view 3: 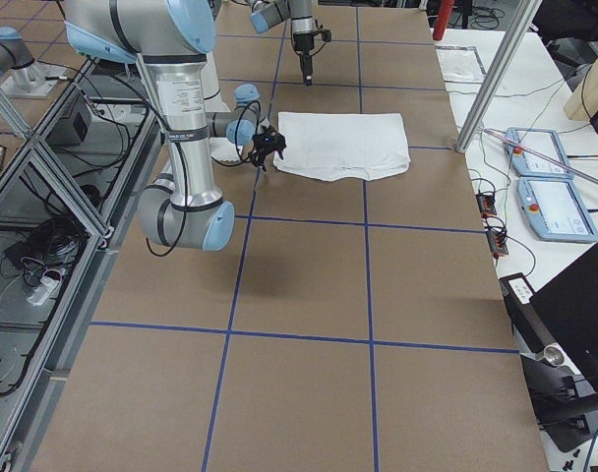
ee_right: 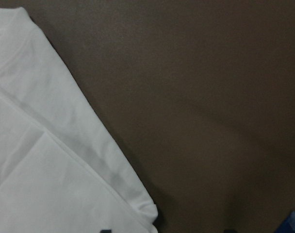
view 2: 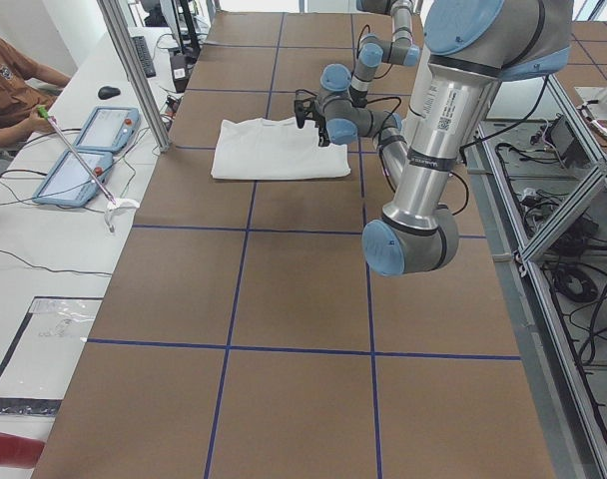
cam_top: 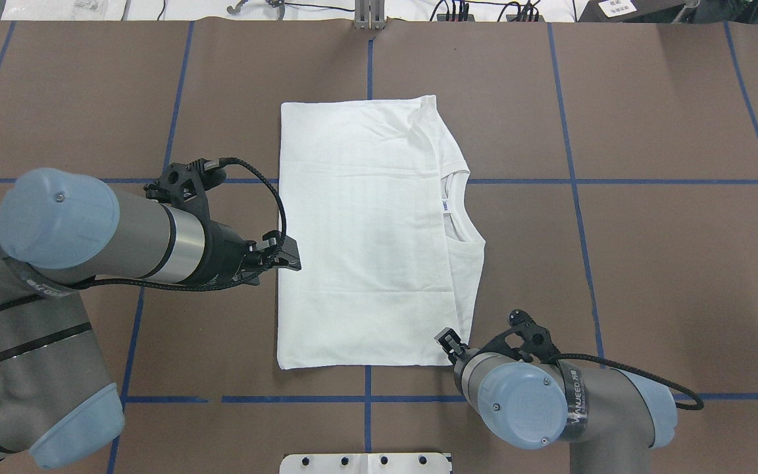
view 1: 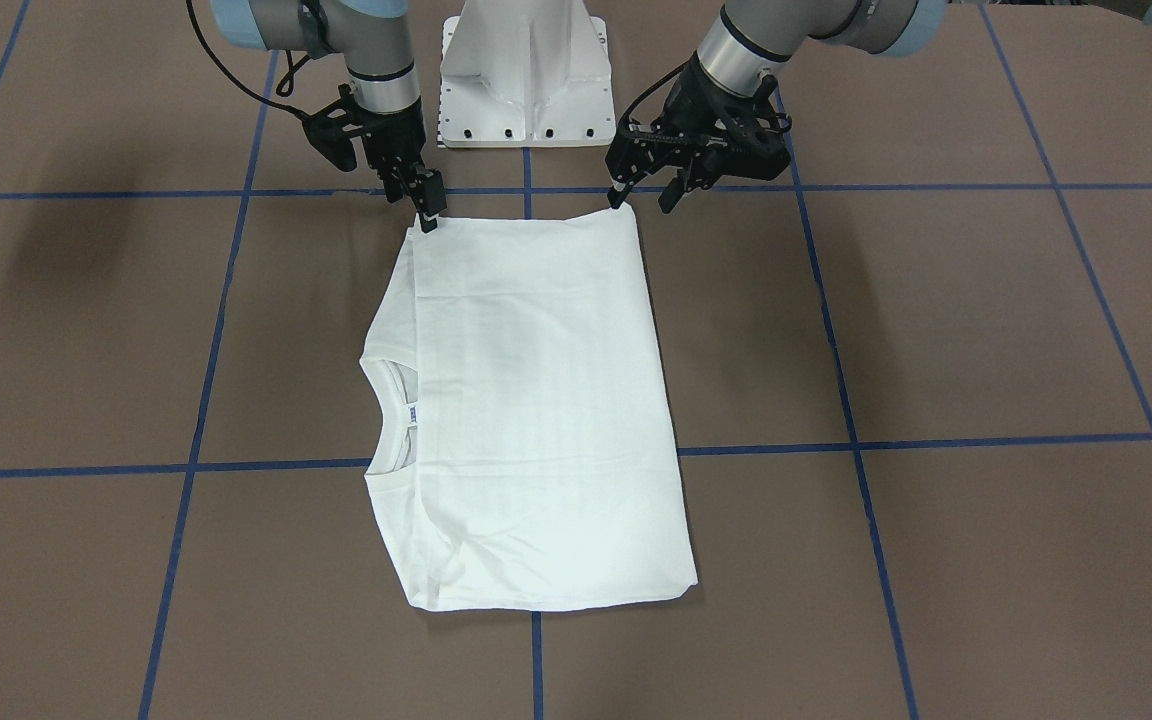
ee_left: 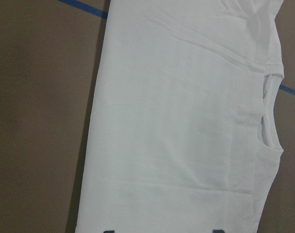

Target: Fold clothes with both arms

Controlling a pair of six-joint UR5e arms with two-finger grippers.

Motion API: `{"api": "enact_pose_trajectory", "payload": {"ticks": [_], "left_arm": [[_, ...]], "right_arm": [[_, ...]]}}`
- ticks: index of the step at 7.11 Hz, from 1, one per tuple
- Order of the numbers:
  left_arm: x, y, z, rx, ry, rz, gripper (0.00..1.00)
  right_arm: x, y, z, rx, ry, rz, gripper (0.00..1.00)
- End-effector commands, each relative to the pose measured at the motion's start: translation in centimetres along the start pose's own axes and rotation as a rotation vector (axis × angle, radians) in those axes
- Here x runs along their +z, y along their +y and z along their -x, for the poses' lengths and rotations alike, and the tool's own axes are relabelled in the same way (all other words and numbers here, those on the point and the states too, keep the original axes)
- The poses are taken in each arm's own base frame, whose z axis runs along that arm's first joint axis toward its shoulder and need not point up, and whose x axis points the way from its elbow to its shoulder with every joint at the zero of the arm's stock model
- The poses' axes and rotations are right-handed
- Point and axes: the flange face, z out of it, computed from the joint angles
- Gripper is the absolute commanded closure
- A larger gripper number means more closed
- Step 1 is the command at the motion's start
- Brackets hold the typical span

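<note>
1. White T-shirt [cam_top: 366, 230] lies flat in the middle of the brown table [cam_top: 649, 276], folded into a rough rectangle.
2. Its ribbed collar [cam_top: 456, 227] opens toward the robot's right, and a small blue-white neck tag [cam_top: 448, 206] shows inside it.
3. The left gripper [view 1: 644, 198] hangs above the shirt's left edge, toward the near end. Its fingers are spread apart and hold nothing.
4. The right gripper [view 1: 428, 215] sits low at the shirt's near right corner. The wrist view shows its fingertips apart, either side of that corner. Whether they touch the cloth cannot be told.
5. Blue tape lines [cam_top: 576, 181] cross the table in a grid.
6. The white pedestal base [view 1: 523, 80] stands at the near edge, between the two arms.
</note>
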Motion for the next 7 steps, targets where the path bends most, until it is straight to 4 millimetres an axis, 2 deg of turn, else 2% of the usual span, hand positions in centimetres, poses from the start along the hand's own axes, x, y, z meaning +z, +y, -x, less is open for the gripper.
{"api": "enact_pose_trajectory", "payload": {"ticks": [1,5,6,7], "left_arm": [[0.1,0.4,0.0,-0.007,-0.003,0.007,0.27],[0.1,0.7,-0.1,-0.012,-0.014,0.011,0.26],[0.1,0.8,-0.1,-0.018,-0.015,0.012,0.26],[0.1,0.8,-0.1,-0.019,-0.015,0.012,0.26]], "right_arm": [[-0.1,0.1,0.3,0.004,-0.003,0.003,0.34],[0.8,-2.0,1.4,0.010,-0.009,-0.038,0.34],[0.8,-1.3,2.0,0.011,-0.014,-0.032,0.34],[1.8,-0.9,2.3,0.009,-0.004,-0.042,0.34]]}}
